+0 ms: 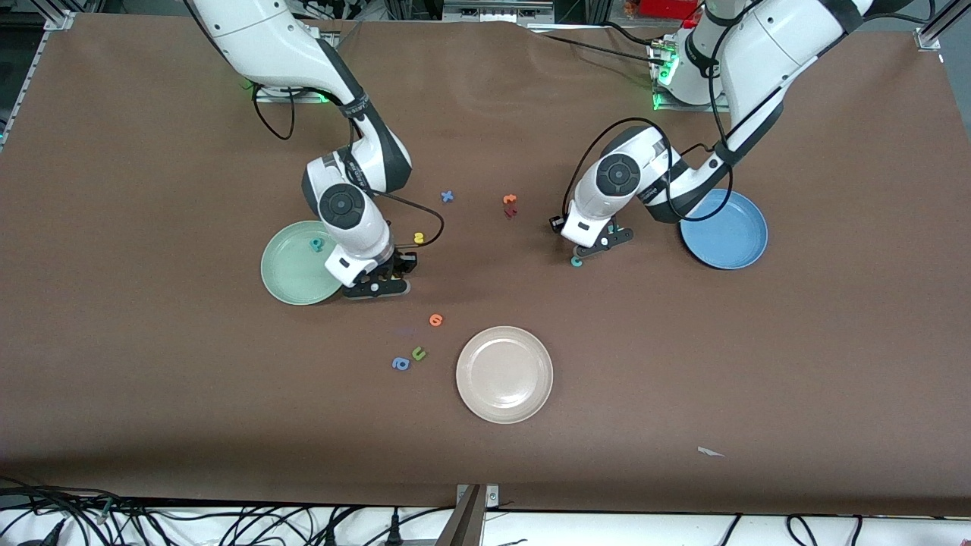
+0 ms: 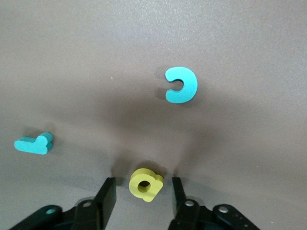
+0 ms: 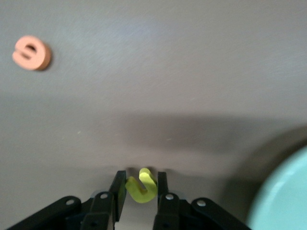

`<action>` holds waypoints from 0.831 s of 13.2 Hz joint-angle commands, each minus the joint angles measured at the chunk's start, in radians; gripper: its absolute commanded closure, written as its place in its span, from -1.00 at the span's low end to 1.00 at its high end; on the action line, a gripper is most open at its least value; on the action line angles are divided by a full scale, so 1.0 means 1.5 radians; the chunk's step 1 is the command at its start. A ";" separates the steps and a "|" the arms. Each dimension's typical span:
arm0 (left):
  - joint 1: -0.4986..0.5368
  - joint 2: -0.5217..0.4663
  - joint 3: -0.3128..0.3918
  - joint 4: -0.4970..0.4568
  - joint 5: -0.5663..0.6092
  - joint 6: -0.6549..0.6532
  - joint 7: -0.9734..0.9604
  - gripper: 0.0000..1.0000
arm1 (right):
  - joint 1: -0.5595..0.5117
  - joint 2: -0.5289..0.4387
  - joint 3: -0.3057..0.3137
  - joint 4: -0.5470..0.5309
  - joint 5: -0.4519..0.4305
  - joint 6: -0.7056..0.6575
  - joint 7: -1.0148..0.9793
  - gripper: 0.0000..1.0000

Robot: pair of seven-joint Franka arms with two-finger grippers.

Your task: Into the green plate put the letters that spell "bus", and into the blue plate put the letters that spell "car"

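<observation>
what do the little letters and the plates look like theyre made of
Letters, e.g. yellow "a" and teal "c": probably foam, since they look thick, matte, soft-edged and solid-coloured.
Green plate, blue plate, cream plate: likely smooth plastic or melamine, with a faint sheen and thin raised rims; ceramic can't be ruled out.

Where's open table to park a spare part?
Bare cloth nearer the camera than the round cream-white plate, and between it and the round blue plate. Crowded: foam letters between the pale green plate and blue plate.
</observation>
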 commanded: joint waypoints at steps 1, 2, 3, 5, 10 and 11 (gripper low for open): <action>-0.004 -0.013 -0.001 0.001 0.025 -0.015 -0.023 0.18 | 0.001 -0.050 -0.049 -0.003 0.006 -0.084 -0.058 0.69; -0.004 -0.012 0.000 0.001 0.026 -0.015 -0.023 0.26 | -0.001 -0.058 -0.070 -0.003 0.008 -0.105 -0.098 0.69; -0.004 -0.012 0.000 0.001 0.026 -0.015 -0.023 0.28 | 0.001 -0.065 -0.089 -0.004 0.009 -0.129 -0.128 0.69; -0.005 -0.011 0.000 0.001 0.026 -0.015 -0.023 0.45 | -0.001 -0.073 -0.124 -0.008 0.009 -0.175 -0.177 0.69; 0.007 -0.036 -0.004 0.007 0.023 -0.019 -0.016 0.65 | -0.003 -0.042 -0.141 -0.041 0.011 -0.143 -0.203 0.69; 0.009 -0.047 -0.008 0.009 0.018 -0.032 -0.013 0.65 | -0.003 -0.041 -0.138 -0.049 0.012 -0.131 -0.202 0.69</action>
